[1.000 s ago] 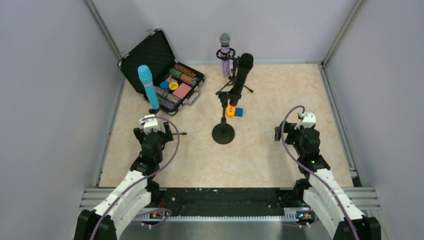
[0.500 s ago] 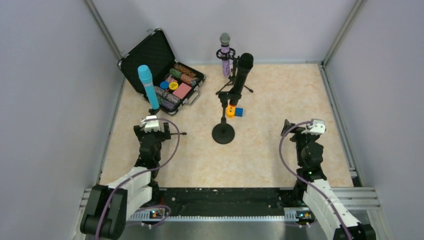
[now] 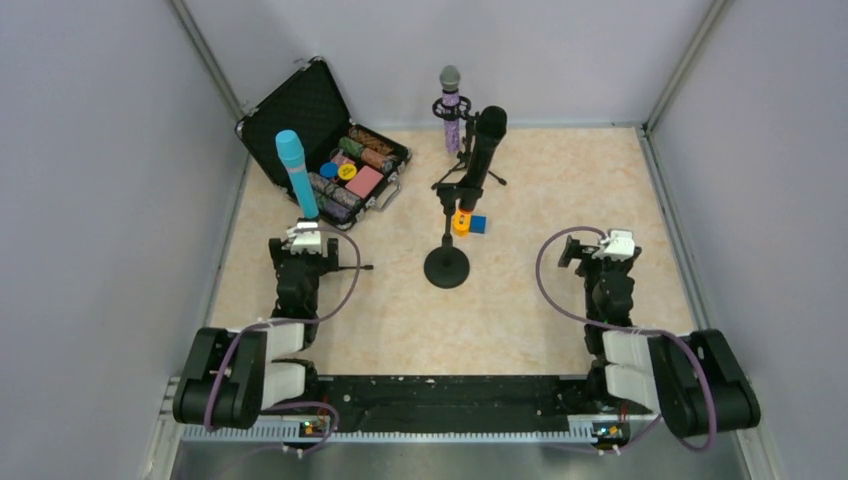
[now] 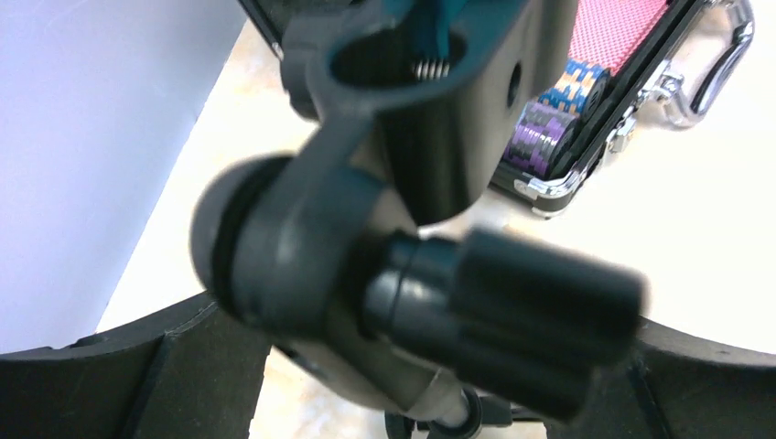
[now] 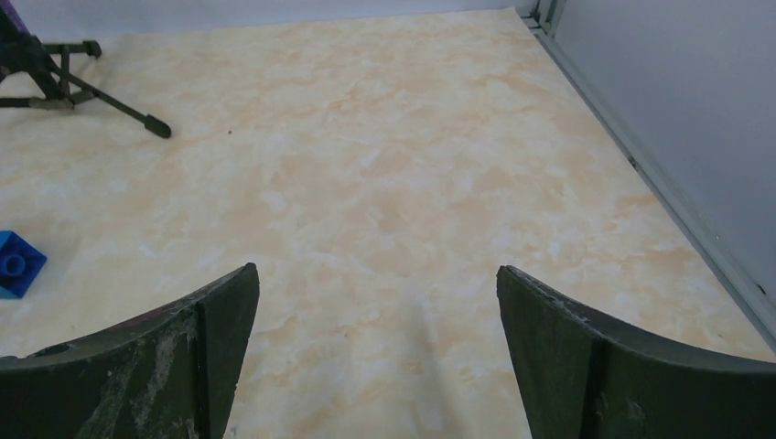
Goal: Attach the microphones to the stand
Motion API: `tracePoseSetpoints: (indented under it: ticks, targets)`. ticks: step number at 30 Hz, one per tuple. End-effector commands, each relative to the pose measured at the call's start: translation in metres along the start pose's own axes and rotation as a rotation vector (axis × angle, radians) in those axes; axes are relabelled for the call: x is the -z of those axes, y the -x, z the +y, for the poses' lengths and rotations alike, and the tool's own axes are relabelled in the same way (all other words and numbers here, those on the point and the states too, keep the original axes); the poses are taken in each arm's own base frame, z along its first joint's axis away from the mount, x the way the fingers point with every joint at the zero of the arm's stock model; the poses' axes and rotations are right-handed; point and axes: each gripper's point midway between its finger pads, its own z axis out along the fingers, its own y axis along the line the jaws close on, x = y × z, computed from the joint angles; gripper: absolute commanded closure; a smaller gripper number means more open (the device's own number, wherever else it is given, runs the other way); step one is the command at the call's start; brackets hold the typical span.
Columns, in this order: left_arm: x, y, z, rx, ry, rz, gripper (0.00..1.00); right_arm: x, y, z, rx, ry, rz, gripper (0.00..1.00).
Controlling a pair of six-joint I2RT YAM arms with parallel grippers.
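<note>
Light-blue microphone (image 3: 291,172) clipped up | left gripper (image 3: 301,252) wide, straddling stand clamp (image 4: 311,247) | right gripper (image 5: 375,272) wide, empty | risk: snagging clamp, toppling it

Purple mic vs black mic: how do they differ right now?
Look: the purple mic has a silver grille; the black mic is black all over, grille included.
Pose: the purple mic stands upright; the black mic leans, head toward the right.
Mount: the purple mic sits on a tripod near the back; the black mic is clipped to a round-base stand nearer the middle.
Shared: both are mounted, heads up.
</note>
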Motion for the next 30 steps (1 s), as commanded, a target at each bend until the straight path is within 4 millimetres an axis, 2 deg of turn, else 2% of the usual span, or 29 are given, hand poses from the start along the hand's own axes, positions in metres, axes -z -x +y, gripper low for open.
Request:
tracePoseSetpoints:
  ticks: [1, 6, 9, 14, 17, 19, 21, 28, 30]
  targets:
    - [-0.011, 0.036, -0.002, 0.0, -0.042, -0.111, 0.01, -0.005, 0.005, 0.004, 0.045, 0.035, -0.058, 0.01]
    - [-0.013, 0.036, -0.022, 0.009, -0.156, -0.091, 0.01, -0.011, 0.008, 0.003, 0.049, 0.023, -0.127, 0.01]
    - [-0.012, 0.037, -0.037, 0.028, -0.24, -0.091, 0.01, -0.011, 0.001, 0.0, 0.039, 0.007, -0.093, 0.01]
    - [-0.022, 0.035, -0.041, 0.058, -0.248, -0.087, 0.01, -0.023, -0.001, 0.007, 0.06, 0.03, -0.06, 0.01]
    - [-0.028, 0.036, -0.031, 0.099, -0.189, -0.123, 0.01, -0.023, 0.0, 0.007, 0.059, 0.029, -0.065, 0.01]
    - [-0.029, 0.028, -0.026, 0.121, -0.173, -0.1, 0.01, -0.023, -0.001, 0.008, 0.061, 0.031, -0.063, 0.01]
    - [-0.03, 0.023, -0.024, 0.121, -0.165, -0.109, 0.01, -0.023, 0.0, 0.007, 0.06, 0.028, -0.064, 0.01]
    - [-0.028, 0.025, -0.024, 0.121, -0.163, -0.124, 0.01, -0.029, -0.005, 0.008, 0.068, 0.026, -0.031, 0.01]
    - [-0.032, 0.023, -0.017, 0.128, -0.119, -0.105, 0.01, -0.034, -0.009, 0.009, 0.075, 0.026, -0.007, 0.01]
